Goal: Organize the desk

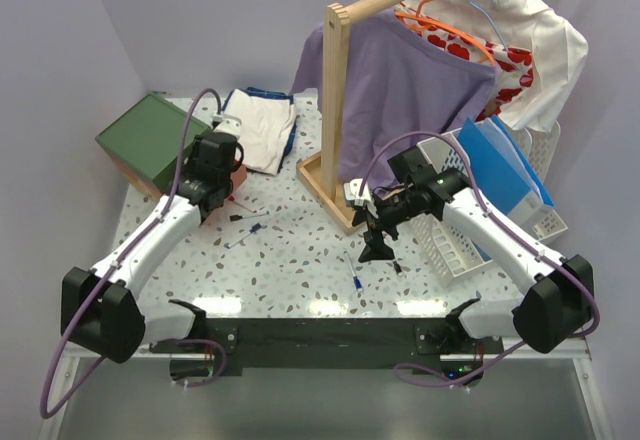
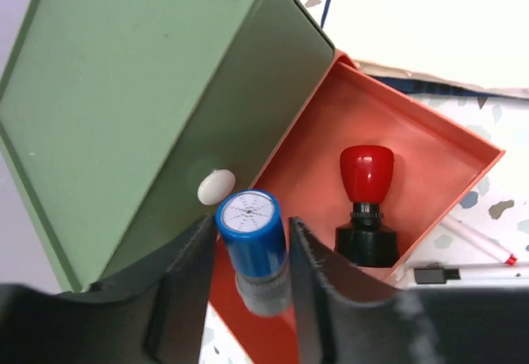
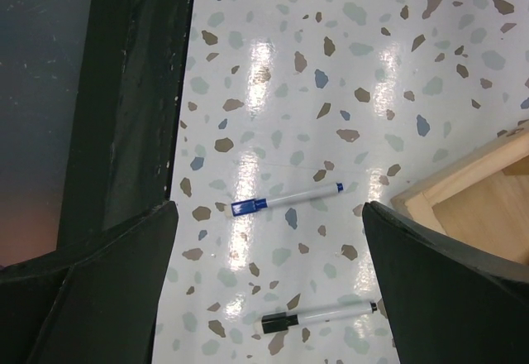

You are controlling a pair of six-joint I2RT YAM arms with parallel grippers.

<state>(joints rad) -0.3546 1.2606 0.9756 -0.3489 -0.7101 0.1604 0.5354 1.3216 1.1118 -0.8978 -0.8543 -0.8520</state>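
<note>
The surface, a glossy speckled top, fills the middle of the top view between the two arms. It is hard, fixed and probably slick. It is not something to lift, so tidying it comes down to handling the small things lying on it.

At the surface's far left corner, the left jaws stand close against both sides of a blue-capped stamp and appear to grip it. They hold it over the open orange drawer of the green box. How firm that hold is cannot be told. A red-handled stamp lies on its side inside the drawer. Both stamps look rigid, light and smooth-sided, so a hold across the round body just under the cap seems the safest place.

The right jaws are spread wide with nothing between them. They hang above a blue-capped marker and, nearer the camera, a black-capped marker. Both lie flat on the surface beside the wooden rack base. The markers are thin, stiff and light, and their round barrels would likely roll or skid on the gloss if nudged. The best hold looks to be across the middle of the barrel, with the jaws set square to its length and brought right down to the surface.
</note>
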